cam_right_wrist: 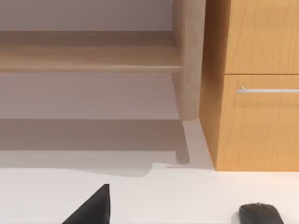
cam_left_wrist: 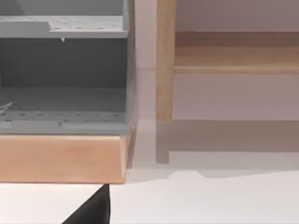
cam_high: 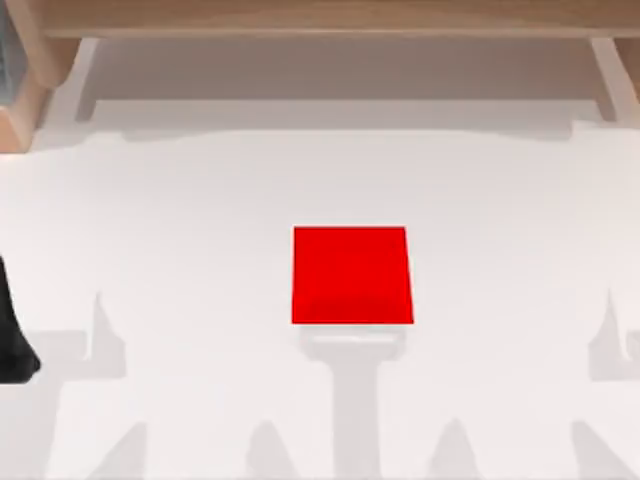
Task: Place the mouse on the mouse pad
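Observation:
The mouse pad (cam_high: 352,275) is a flat bright red square lying in the middle of the white table, with nothing on it. The mouse (cam_right_wrist: 259,215), small, dark and rounded, rests on the white tabletop in the right wrist view, close to a wooden cabinet. A black part of my right gripper (cam_right_wrist: 93,210) juts into that same view, apart from the mouse. My left arm (cam_high: 12,335) stands at the table's left edge, far from the pad. A black part of my left gripper (cam_left_wrist: 93,210) hangs over bare tabletop.
A wooden shelf (cam_high: 320,20) runs along the back of the table. The left wrist view has a grey pegboard unit (cam_left_wrist: 63,70) on a wooden base. A wooden cabinet with a drawer handle (cam_right_wrist: 268,89) stands beside the mouse.

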`<control>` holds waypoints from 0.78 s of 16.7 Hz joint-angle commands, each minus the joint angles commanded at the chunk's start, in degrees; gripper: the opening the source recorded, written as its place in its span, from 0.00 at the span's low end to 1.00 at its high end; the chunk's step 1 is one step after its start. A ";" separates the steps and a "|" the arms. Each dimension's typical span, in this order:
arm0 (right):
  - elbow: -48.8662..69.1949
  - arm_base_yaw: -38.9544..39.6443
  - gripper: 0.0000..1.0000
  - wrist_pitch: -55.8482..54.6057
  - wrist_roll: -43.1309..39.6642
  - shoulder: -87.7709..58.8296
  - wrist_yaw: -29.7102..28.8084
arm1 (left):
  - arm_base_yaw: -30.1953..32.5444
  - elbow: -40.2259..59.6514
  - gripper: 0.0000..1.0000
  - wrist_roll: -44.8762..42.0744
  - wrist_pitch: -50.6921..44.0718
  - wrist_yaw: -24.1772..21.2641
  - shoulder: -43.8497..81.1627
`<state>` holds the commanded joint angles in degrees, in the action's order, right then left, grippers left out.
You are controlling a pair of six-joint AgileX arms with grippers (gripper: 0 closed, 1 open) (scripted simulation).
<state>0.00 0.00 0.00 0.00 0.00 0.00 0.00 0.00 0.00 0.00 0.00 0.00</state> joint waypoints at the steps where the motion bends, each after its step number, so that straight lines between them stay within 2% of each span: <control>1: 0.00 0.00 1.00 0.00 0.00 0.00 0.00 | 0.00 0.00 1.00 0.00 0.00 0.00 0.00; 4: 1.41 -0.01 1.00 0.84 -0.32 -1.20 0.19 | 0.00 0.00 1.00 0.00 0.00 0.00 0.00; 7: 8.06 -0.45 1.00 4.99 -1.40 -7.19 0.47 | 0.00 0.00 1.00 0.00 0.00 0.00 0.00; 13: 33.65 -2.75 1.00 19.51 -3.61 -33.04 0.25 | 0.00 0.00 1.00 0.00 0.00 0.00 0.00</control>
<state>33.65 -2.75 19.51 -3.61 -33.04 0.25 0.00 0.00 0.00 0.00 0.00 0.00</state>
